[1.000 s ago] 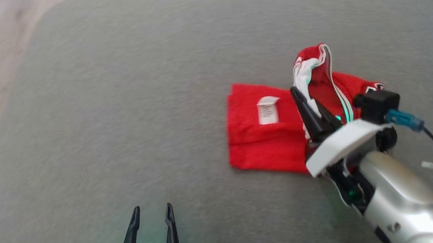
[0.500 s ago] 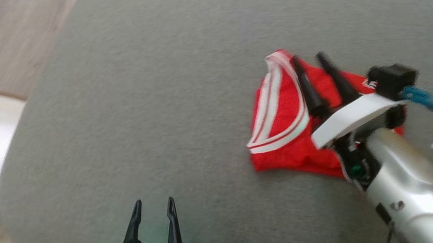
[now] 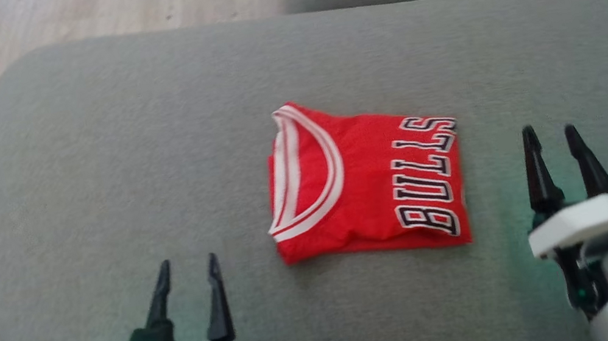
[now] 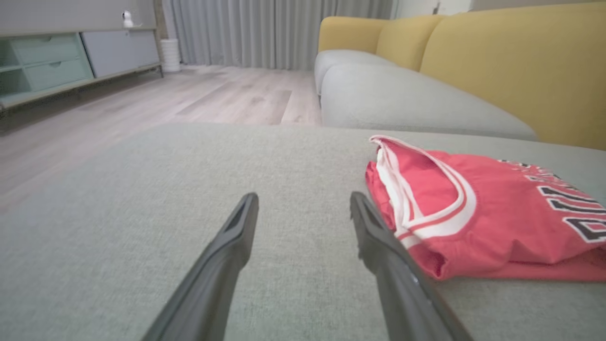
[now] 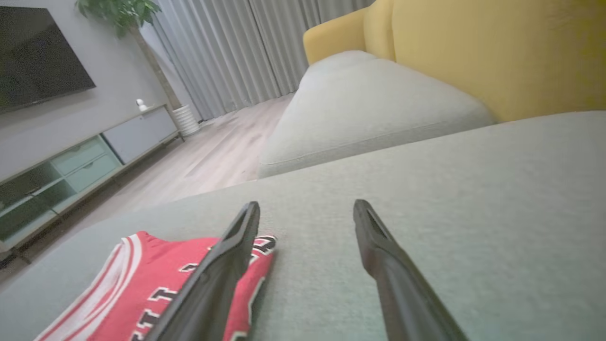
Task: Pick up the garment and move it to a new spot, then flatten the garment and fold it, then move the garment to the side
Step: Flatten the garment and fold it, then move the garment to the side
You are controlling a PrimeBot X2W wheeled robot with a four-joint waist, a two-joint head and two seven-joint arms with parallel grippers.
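Grey woven sofa cushion [image 3: 112,165], rounded at its far-left corner, with wide bare fabric on every side of the folded red garment [image 3: 368,184] lying flat at its middle. The garment's white-banded opening faces left, and black lettering runs near-to-far along its right edge. Left claw [image 3: 187,264] and right claw [image 3: 549,131] flank it, fingers spread, empty, not touching it.

The word "BULLS" stands in black letters with white outlines on the red garment [image 3: 356,186], along its end nearer the right edge of the grey cushion [image 3: 154,158].
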